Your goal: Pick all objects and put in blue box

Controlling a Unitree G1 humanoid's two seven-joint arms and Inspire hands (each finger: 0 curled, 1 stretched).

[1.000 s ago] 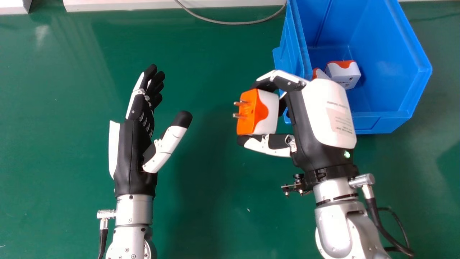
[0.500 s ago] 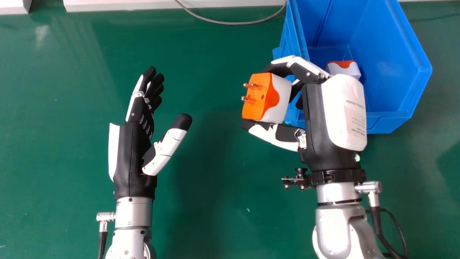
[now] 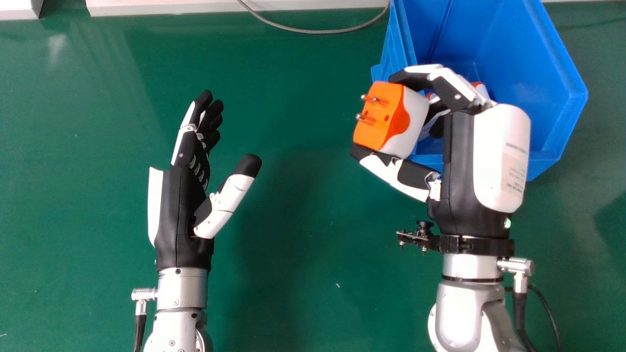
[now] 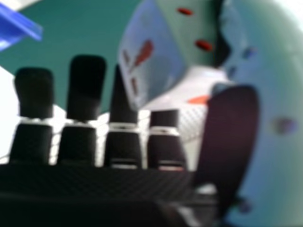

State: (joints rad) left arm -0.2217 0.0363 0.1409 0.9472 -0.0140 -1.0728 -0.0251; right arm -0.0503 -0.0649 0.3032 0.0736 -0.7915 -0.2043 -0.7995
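My right hand (image 3: 459,161) is closed around an orange and white plug adapter (image 3: 391,117), whose metal pins point left, at the near left wall of the blue box (image 3: 518,98). In the right hand view the adapter (image 4: 154,56) lies between the thumb and fingers of my right hand (image 4: 227,137). Partly hidden behind the fingers, another orange and white adapter (image 3: 481,90) rests inside the box. My left hand (image 3: 183,195) is held over the left part of the table, fingers straight and thumb spread, holding nothing.
Green table surface (image 3: 303,234) spreads between and around both arms. A grey cable (image 3: 318,32) curves along the far edge, beside a white ledge (image 3: 195,7). Part of the blue box (image 4: 14,26) also appears in the right hand view.
My right hand has moved right and turned slightly, carrying the adapter toward the box and covering more of its contents. My left hand has barely shifted.
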